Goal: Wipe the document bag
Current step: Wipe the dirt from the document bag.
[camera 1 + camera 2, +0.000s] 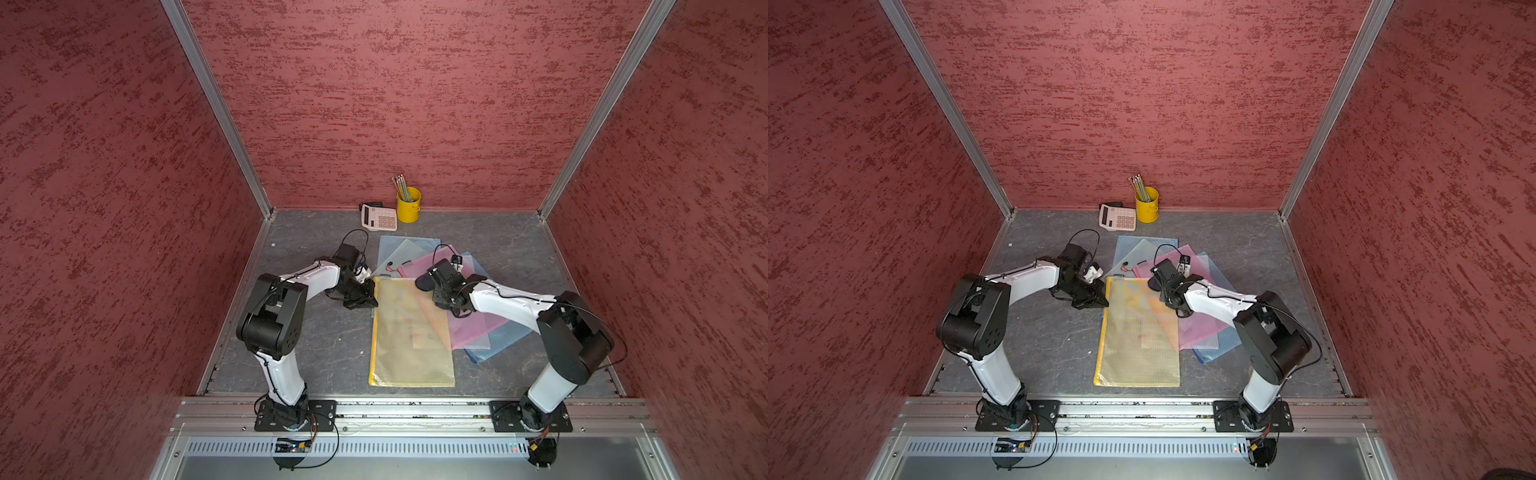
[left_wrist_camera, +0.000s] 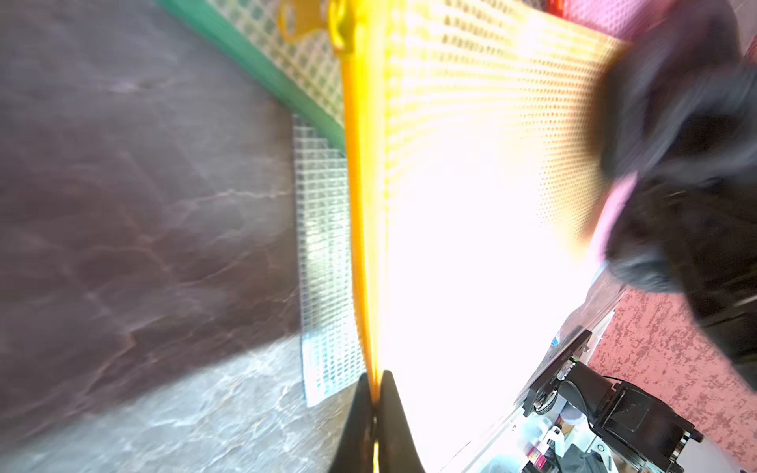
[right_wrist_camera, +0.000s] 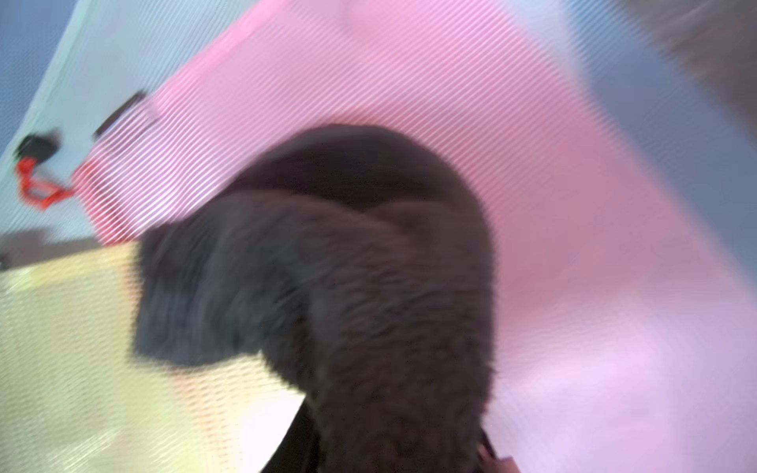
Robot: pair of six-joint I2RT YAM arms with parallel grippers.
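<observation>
A yellow mesh document bag [image 1: 409, 332] [image 1: 1138, 332] lies flat on top of a pile of other bags, in both top views. My left gripper [image 1: 371, 297] [image 1: 1101, 298] is at the bag's far left corner. In the left wrist view it [image 2: 375, 393] is shut on the yellow zipper edge [image 2: 360, 204]. My right gripper [image 1: 432, 286] [image 1: 1163, 286] is over the bag's far right corner, part open around a dark fuzzy cloth [image 1: 423, 282] [image 3: 348, 286]. The cloth rests where the yellow bag meets the pink one and hides the right fingertips. The right wrist view is blurred.
Under the yellow bag lie a pink bag [image 1: 478, 324], a blue bag [image 1: 498, 345] and a pale green-edged bag [image 1: 405, 249]. A pink calculator [image 1: 379, 217] and a yellow cup of pencils [image 1: 408, 204] stand by the back wall. Red walls close in three sides.
</observation>
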